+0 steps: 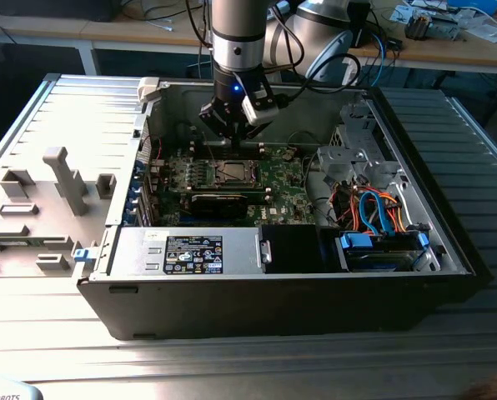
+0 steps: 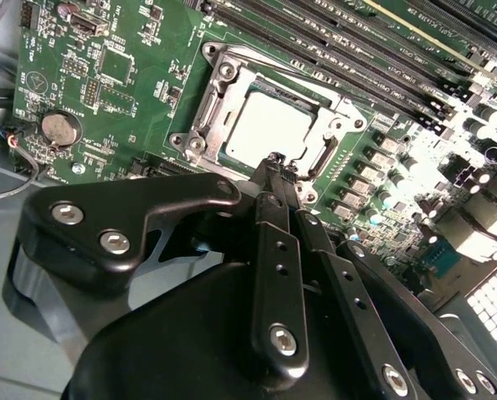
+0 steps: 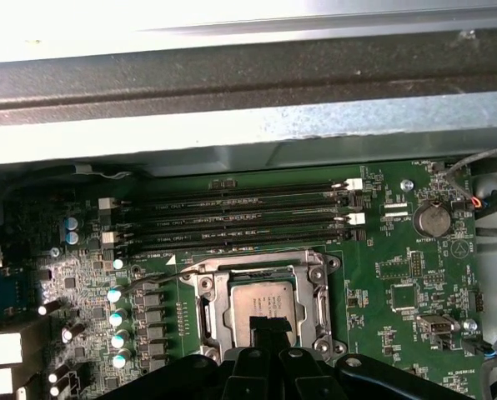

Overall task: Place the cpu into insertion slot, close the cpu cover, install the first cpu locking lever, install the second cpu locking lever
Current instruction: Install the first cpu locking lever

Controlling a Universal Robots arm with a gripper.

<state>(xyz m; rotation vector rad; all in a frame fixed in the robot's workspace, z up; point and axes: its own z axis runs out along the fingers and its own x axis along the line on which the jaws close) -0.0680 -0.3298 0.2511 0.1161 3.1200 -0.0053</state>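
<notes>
The cpu lies flat in the insertion slot on the green board, its silver-grey top showing; it also shows in the first wrist view. The cpu cover lies down around the chip as a grey metal frame. A thin wire lever sticks out past one side of the socket. My gripper hovers just above the socket's edge with its black fingers pressed together, nothing between them. In the exterior view the gripper hangs inside the open computer case, just behind the socket.
Long black memory slots run beside the socket. A coin battery sits on the board. The case's metal wall stands close behind the arm. Orange and blue cables and a drive cage fill the exterior view's right side.
</notes>
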